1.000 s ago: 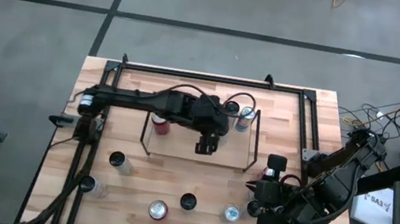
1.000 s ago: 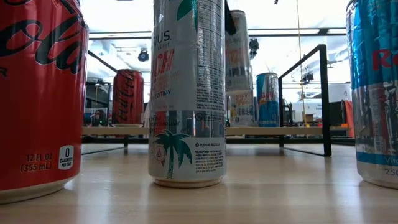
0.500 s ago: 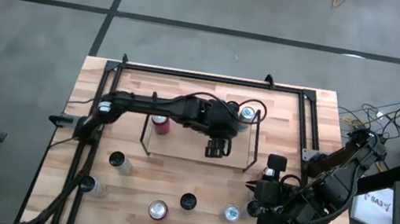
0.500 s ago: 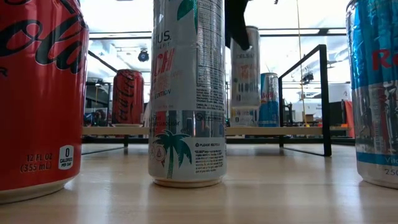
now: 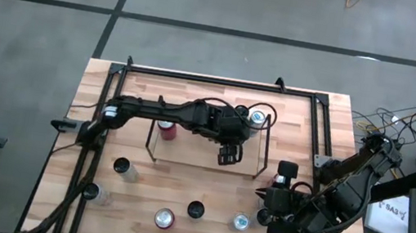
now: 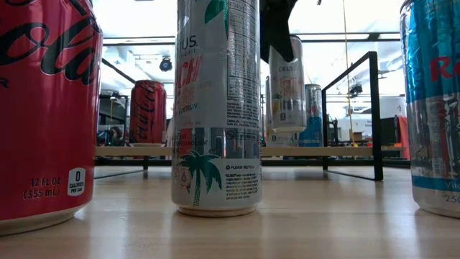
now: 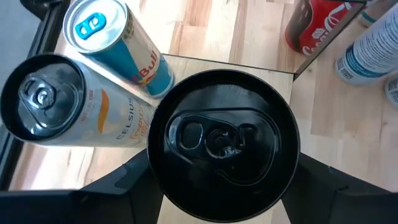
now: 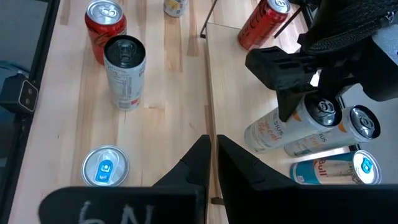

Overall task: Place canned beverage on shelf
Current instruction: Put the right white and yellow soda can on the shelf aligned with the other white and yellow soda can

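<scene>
Left gripper [image 5: 226, 154] reaches over the shelf [image 5: 155, 151], fingers clamped on a white Celsius can [image 6: 287, 85], held by its top; in the left wrist view that can's black lid [image 7: 222, 144] fills the space between the two dark fingers [image 7: 124, 186]. In the low view the held can hangs upright above the shelf's light wood base [image 6: 345, 152], its bottom clear of the board. Just beside it on the shelf stand a second silver Celsius can [image 7: 74, 109] and, next to that, a blue Red Bull can [image 7: 127, 46]. Further along the shelf, well apart from the gripper, a red cola can [image 5: 166, 129] stands near the opposite wire end frame. Right gripper [image 8: 212, 163] waits at the table's near right corner, fingers pressed together with nothing between them, pointing toward the shelf. Ahead of it on the bare table [image 5: 181, 183] sit a white palm-tree can [image 8: 125, 73], a red can [image 8: 105, 20] past that, and a blue-lidded can [image 8: 105, 167] just to its side. More loose cans [image 5: 125, 169] stand along the table's front edge, on the left arm's side.
</scene>
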Robot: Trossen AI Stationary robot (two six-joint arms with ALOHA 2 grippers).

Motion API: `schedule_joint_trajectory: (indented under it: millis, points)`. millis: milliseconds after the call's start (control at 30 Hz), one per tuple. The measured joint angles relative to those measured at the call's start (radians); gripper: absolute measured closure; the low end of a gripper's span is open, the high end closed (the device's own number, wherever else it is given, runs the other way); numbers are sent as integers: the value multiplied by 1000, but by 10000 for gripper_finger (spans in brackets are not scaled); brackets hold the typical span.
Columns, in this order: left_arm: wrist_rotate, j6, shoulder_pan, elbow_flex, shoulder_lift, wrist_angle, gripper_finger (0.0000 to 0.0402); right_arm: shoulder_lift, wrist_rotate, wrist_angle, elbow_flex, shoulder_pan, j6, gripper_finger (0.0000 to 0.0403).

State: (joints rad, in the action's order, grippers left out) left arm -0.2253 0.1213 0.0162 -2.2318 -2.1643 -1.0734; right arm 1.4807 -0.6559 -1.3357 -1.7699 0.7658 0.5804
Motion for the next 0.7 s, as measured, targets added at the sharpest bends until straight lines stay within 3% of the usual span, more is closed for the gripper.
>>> schedule_joint_trajectory:
  millis: [700]
  points:
    - [0,28,0,50,2,34,165,0,0,1,0,0,3,385]
